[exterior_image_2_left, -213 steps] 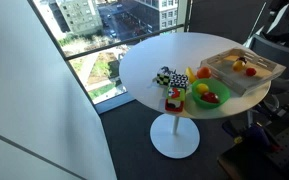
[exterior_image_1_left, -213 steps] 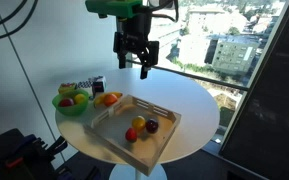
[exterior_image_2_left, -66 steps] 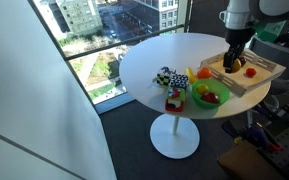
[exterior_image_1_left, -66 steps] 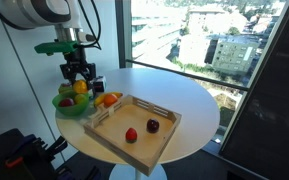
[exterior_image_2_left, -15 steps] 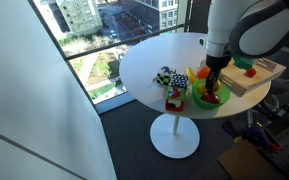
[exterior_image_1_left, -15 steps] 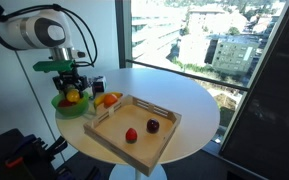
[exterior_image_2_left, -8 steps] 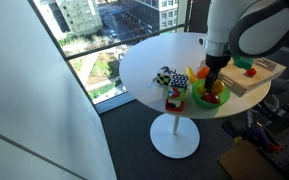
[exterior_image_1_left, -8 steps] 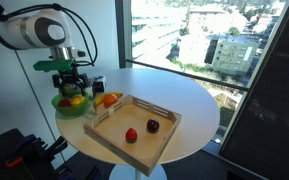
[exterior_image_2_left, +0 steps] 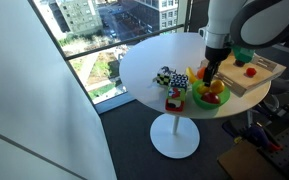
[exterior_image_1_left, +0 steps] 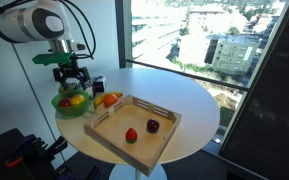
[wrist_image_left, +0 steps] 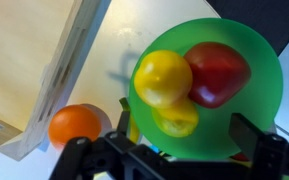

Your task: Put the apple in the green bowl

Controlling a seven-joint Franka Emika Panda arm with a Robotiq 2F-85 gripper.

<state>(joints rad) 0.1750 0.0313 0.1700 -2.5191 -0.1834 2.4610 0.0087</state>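
The green bowl (exterior_image_1_left: 62, 106) stands at the table's edge; it also shows in the other exterior view (exterior_image_2_left: 198, 98) and in the wrist view (wrist_image_left: 254, 60). The yellow-orange apple (wrist_image_left: 174, 118) lies in the bowl, touching a brighter yellow fruit (wrist_image_left: 162, 77) and a red fruit (wrist_image_left: 217, 72). My gripper (exterior_image_1_left: 72, 78) hangs straight above the bowl, open and empty; it shows in both exterior views (exterior_image_2_left: 212, 72), and in the wrist view (wrist_image_left: 189, 135) its fingers flank the apple from above.
The pale wooden tray (exterior_image_1_left: 112, 137) beside the bowl holds a red fruit (exterior_image_1_left: 131, 135) and a dark maroon fruit (exterior_image_1_left: 152, 126). An orange fruit (wrist_image_left: 75, 125) lies between bowl and tray. Small boxes (exterior_image_2_left: 165, 77) stand near the bowl.
My gripper has lifted a little from down at the bowl to above it. The apple stays in the bowl.
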